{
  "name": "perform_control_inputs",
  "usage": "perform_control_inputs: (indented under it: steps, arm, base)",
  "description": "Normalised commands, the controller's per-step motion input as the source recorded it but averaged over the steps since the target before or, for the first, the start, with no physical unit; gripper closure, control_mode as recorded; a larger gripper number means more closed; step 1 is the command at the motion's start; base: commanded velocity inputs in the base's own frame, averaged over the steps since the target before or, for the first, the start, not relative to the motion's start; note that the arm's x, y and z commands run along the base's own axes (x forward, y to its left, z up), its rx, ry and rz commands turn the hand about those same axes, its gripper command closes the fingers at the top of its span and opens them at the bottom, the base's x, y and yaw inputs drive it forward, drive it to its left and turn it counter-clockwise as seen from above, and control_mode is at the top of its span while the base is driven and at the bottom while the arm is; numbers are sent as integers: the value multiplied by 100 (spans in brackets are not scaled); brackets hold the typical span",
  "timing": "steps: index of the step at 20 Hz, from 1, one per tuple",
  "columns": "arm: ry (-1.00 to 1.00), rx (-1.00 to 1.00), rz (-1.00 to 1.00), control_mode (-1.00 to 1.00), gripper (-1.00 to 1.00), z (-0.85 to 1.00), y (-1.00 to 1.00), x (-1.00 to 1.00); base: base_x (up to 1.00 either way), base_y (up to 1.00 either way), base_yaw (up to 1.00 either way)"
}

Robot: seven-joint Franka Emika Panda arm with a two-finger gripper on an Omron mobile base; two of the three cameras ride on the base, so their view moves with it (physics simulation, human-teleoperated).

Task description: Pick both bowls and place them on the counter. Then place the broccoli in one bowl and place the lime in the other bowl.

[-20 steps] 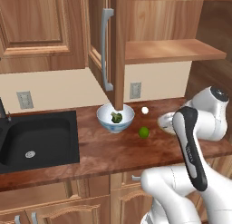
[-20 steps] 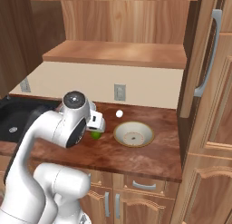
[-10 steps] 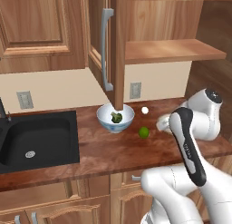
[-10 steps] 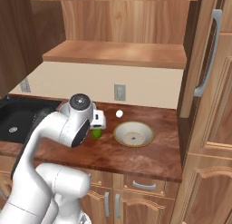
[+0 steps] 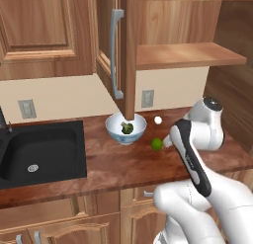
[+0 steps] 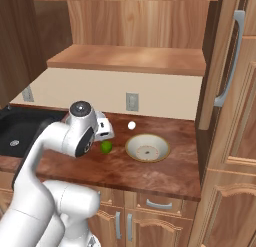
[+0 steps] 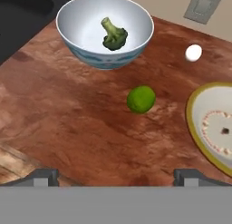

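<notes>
Open pincer [image 7: 116, 175] above the lime [image 7: 141, 99] at mid-bench [image 7: 68, 123]; an off-centre close could roll it toward the front edge.

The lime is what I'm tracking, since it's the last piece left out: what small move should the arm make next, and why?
Probably lower the open gripper straight onto the lime. The broccoli already lies in the white-and-blue bowl, while the lime sits loose on the counter between that bowl and the empty beige bowl, ahead of the wide-apart fingertips.
</notes>
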Motion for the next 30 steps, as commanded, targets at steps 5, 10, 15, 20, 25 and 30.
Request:
perform_control_inputs:
  steps: [5, 10, 15, 20, 25, 30]
  arm:
    - [1, -12, 8, -100, -100, -32, 3, 19]
    - [0, -8, 7, -100, -100, -12, 0, 25]
    - [0, -6, 6, -100, -100, -16, 1, 32]
    - [0, -6, 7, -100, -100, -18, 0, 28]
    - [0, -1, 6, -100, -100, -13, 0, 17]
    - [3, 0, 5, -100, -100, -15, 0, 22]
  base:
    - [0, 0, 0]
    - [0, 0, 0]
    - [0, 0, 0]
    - [0, 0, 0]
    - [0, 0, 0]
    - [0, 0, 0]
